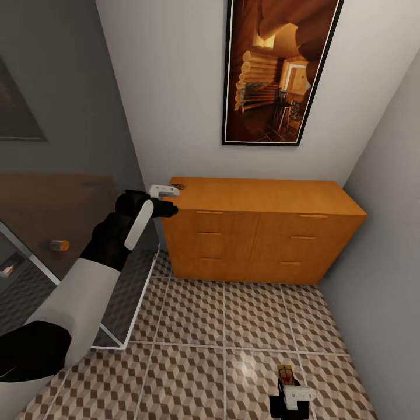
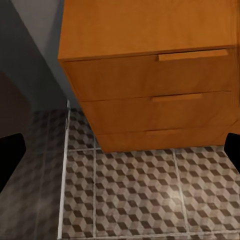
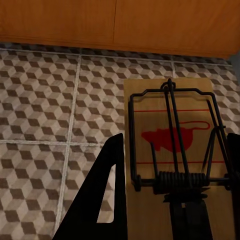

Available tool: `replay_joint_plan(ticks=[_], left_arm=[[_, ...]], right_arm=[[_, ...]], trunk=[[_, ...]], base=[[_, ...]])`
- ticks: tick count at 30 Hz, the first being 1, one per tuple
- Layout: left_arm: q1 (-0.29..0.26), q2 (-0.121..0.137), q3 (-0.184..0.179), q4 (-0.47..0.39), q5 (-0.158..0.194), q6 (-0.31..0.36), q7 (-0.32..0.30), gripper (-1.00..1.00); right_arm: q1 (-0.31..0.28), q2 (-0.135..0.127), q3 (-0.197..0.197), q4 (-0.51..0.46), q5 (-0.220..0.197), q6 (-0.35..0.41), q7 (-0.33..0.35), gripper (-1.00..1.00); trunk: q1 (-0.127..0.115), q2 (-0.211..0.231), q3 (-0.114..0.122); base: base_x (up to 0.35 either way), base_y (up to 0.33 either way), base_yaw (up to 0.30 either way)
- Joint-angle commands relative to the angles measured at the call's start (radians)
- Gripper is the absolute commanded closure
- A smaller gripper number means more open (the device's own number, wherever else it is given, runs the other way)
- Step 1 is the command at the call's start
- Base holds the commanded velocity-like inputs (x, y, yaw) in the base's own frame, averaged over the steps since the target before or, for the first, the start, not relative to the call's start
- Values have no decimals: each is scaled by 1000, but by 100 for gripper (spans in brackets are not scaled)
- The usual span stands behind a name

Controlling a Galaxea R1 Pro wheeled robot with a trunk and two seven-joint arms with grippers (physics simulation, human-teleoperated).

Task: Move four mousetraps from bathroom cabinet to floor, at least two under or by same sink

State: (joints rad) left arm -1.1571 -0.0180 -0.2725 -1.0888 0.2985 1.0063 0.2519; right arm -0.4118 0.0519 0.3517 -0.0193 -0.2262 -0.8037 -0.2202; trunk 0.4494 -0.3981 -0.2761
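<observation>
Orange-brown wood of the cabinet [image 1: 262, 230] faces you. Your left arm reaches forward at the height of its top, the left gripper [image 1: 170, 191] at the near left corner, beside a small dark object you cannot make out; its fingers [image 2: 10, 155] are spread. Your right gripper [image 1: 290, 389] hangs low over the bathroom floor [image 1: 221, 344], pinching a mousetrap [image 3: 170, 145].

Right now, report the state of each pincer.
Left pincer: open, holding nothing, near the cabinet's top corner.
Right pincer: shut on a mousetrap, above the floor tiles.
</observation>
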Motion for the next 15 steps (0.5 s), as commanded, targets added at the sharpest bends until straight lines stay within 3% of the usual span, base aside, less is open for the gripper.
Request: replay_joint_plan(ticks=[1,7,15], left_arm=[[-1,1,-16,-7,10,3,10,-100],[-1,2,-38,-9,11,3,9,-100],[-1,-1,-43,-10,12,2,9,-100]], right_arm=[[-1,0,9,1,-9,-3,-1,100],[-1,0,9,1,-9,-3,-1,100],[-1,-1,9,0,-9,-3,-2,100]], trunk=[[1,-2,-2],[1,-2,-2],[1,-2,-2]], base=[[0,0,0],[23,2,0],[265,16,0]])
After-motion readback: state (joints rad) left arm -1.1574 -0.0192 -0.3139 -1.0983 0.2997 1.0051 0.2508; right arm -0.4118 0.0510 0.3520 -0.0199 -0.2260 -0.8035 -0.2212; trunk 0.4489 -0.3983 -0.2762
